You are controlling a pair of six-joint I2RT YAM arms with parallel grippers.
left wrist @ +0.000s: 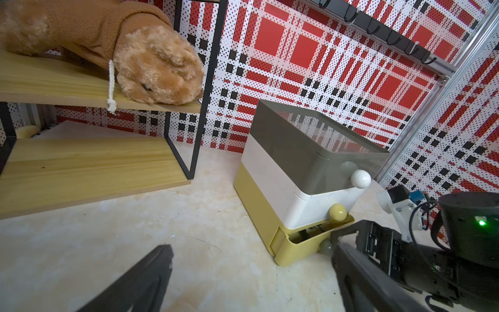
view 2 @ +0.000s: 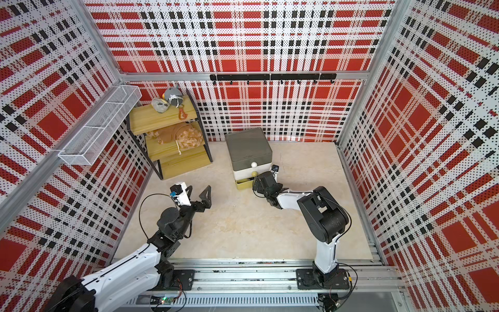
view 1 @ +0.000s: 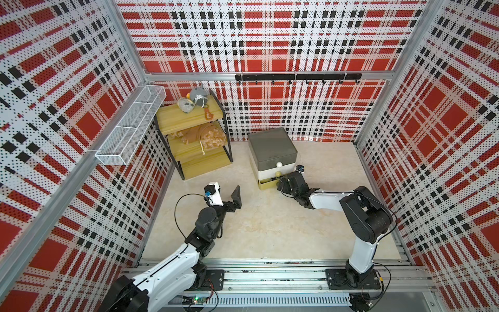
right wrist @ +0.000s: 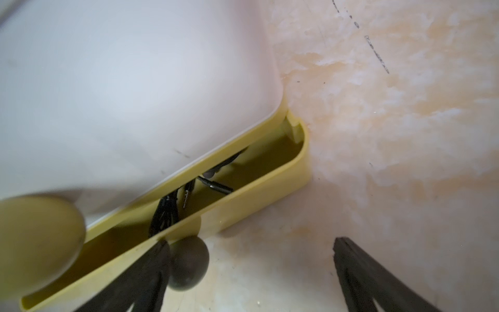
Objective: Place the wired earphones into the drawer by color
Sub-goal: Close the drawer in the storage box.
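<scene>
Plaid-walled cell, pale marbled surface [view 1: 270, 229] | drawer [view 1: 272, 151] near back wall [view 1: 270, 40], mustard bottom tier [left wrist: 305, 243] ajar, black wired earphones [right wrist: 164, 213] inside | right end effector [right wrist: 251, 243] spread wide at its grey knob [right wrist: 189, 264] | left end effector [view 2: 198, 190] agape, empty, above surface.

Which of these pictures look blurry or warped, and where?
Right wrist view: the yellow knob and grey knob are close and soft, the black earphones in the drawer sharper. Both top views: sharp, but walls splay outward. Left wrist view: near fingers blurred.

Glossy plastic drawer [left wrist: 302, 173], wooden shelf [left wrist: 89, 164]
</scene>
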